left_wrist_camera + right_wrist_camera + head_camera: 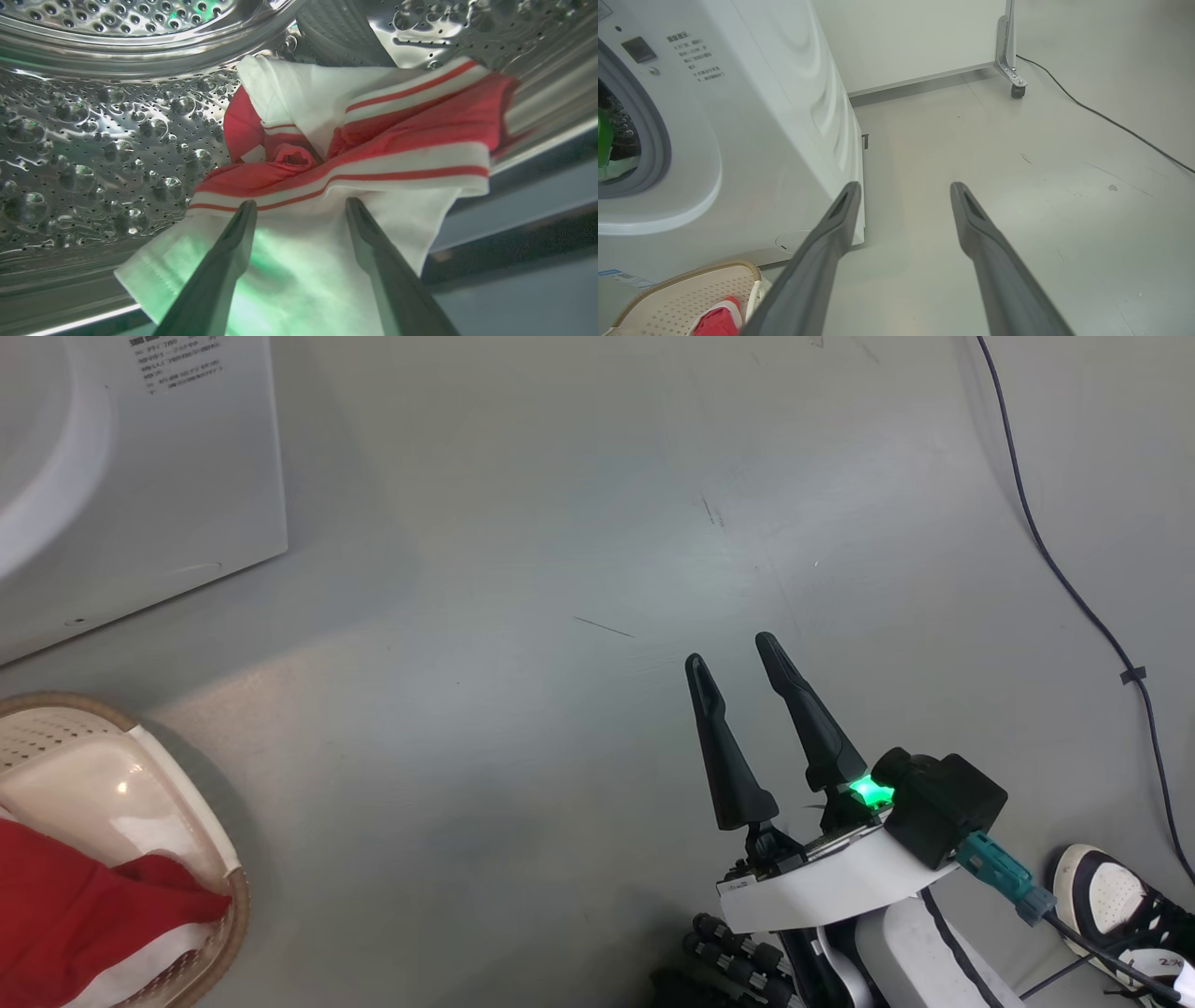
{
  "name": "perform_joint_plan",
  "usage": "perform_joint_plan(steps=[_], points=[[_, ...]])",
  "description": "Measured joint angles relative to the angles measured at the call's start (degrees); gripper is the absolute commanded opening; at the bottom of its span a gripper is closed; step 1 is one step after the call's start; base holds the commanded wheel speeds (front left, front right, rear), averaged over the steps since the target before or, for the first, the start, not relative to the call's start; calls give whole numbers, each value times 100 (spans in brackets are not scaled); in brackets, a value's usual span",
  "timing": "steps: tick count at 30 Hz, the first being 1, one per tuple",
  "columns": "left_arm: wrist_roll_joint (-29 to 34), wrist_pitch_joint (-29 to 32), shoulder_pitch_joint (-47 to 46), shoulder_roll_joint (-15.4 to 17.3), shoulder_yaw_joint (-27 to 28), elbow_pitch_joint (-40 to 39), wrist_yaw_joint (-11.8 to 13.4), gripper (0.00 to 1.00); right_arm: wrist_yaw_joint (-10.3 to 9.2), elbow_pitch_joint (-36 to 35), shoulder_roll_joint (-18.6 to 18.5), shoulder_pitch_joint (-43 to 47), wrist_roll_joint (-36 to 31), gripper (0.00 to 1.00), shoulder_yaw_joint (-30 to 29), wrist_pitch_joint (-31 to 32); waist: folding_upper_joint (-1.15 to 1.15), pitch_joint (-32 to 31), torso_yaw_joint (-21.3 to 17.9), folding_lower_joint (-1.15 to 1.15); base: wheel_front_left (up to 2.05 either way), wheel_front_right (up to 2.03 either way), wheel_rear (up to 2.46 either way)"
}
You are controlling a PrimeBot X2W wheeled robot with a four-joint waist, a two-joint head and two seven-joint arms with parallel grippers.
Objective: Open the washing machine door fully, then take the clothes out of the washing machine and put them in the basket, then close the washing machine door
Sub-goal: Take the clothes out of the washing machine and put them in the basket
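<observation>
Left wrist view: the left claw (pixel 301 205) stands with its fingers apart and empty inside the washing machine (pixel 761 116). Its tips are at the white hem of a red-and-white garment (pixel 373 140) heaped on the steel drum (pixel 93 140); contact cannot be told. The cloth looks soft, light and limp, so a pinch on the bunched fold by the striped band would likely hold better than one on the flat hem. The drum is glossy, dimpled and perforated. The right claw (pixel 731 653) hangs spread and empty over the grey floor (pixel 560 523). Another red piece (pixel 65 905) lies in the cream perforated basket (pixel 93 784).
</observation>
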Motion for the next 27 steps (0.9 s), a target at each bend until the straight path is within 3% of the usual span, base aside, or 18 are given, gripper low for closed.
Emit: perform_joint_plan(steps=[5, 7, 8, 27], points=[[-3, 73, -82, -13, -71, 122, 0, 100, -44, 1, 0, -64, -7, 100, 5, -1, 0, 4, 13, 0, 0, 0, 0], [-8, 86, -126, -25, -113, 155, 0, 12, -48, 0, 0, -102, -7, 100, 4, -1, 0, 1, 23, 0, 0, 0, 0], [-10, 98, -138, -46, -138, 165, -1, 0, -48, 0, 1, -106, -8, 100, 5, -1, 0, 0, 28, 0, 0, 0, 0], [-116, -615, -186, -642, -390, 552, -49, 0, -98, 152, -1, -209, -147, 100, -68, -1, 0, -326, 223, 0, 0, 0, 0]])
